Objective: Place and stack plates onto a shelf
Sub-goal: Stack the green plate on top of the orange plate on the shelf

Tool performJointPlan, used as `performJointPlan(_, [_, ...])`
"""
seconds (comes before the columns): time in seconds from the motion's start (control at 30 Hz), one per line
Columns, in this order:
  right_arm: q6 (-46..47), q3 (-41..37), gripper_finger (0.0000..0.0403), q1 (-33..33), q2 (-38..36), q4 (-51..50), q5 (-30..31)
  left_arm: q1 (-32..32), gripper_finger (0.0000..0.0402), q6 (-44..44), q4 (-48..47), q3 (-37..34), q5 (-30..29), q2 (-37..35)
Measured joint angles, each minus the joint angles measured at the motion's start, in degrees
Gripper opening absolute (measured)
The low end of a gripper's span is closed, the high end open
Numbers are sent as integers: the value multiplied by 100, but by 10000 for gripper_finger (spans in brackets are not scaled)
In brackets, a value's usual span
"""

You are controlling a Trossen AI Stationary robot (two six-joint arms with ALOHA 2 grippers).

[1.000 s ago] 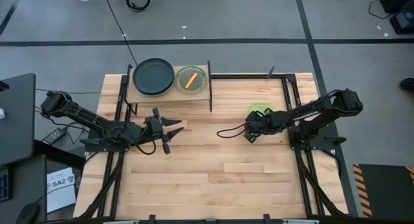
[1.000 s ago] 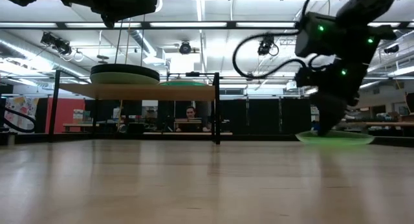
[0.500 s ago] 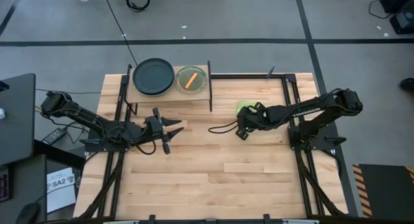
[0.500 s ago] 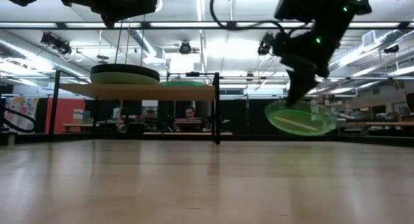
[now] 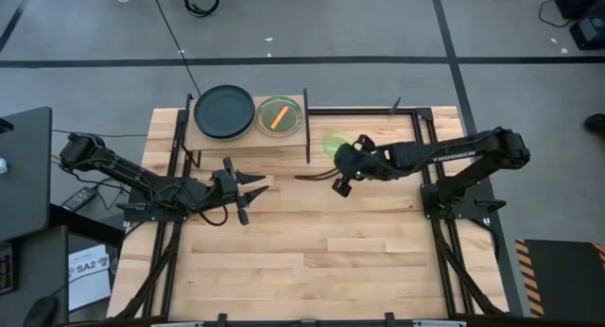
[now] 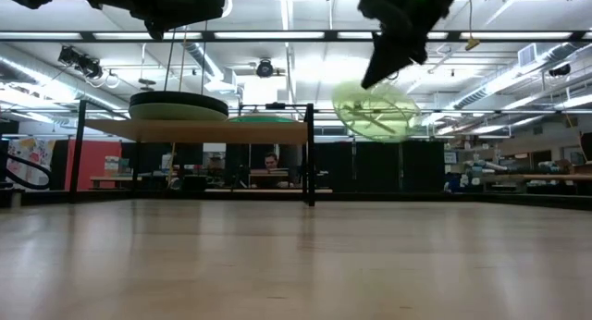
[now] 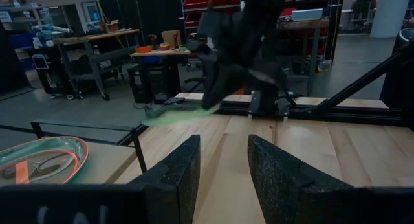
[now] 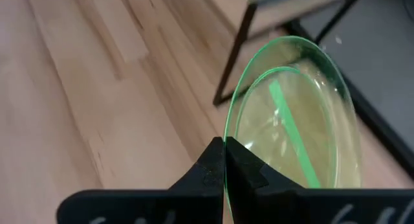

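The bright green translucent plate (image 5: pixel 331 144) is in the air just right of the shelf (image 5: pixel 248 140), held by my right gripper (image 5: pixel 346 159), which is shut on it. In the low view the plate (image 6: pixel 375 110) hangs tilted at about the height of the shelf board (image 6: pixel 194 130). On the shelf, a black plate (image 5: pixel 224 111) sits on a pale green one (image 6: pixel 178 111). Beside it lies a small translucent plate with an orange stripe (image 5: pixel 280 116). My left gripper (image 5: pixel 253 197) is open and waits above the table, near the shelf's front. My right gripper pinches the green plate's rim (image 8: pixel 228 134) between its two fingers, at the edge nearest the wrist. One finger is over the plate's upper face and one under it. The plate is lifted clear of the table. It is tilted, reaching out beyond the fingers toward the shelf.
The shelf's thin black legs (image 5: pixel 307 149) stand close to the held plate. A black frame rail (image 5: pixel 364 111) runs along the table's far edge. Bare wooden tabletop (image 5: pixel 321 251) spreads toward the near side. A person (image 6: pixel 271 163) sits beyond the table.
My right gripper has lifted the green plate off the table on the right. It has carried the plate up and toward the left and far edge, to beside the shelf. The plate lay flat and is now tilted in the air.
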Motion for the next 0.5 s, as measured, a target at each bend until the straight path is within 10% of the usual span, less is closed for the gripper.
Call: performJointPlan(0.5, [-1542, 919, 7, -239, -2, 672, 46, -1, 137, 0, 2, 0, 0, 0])
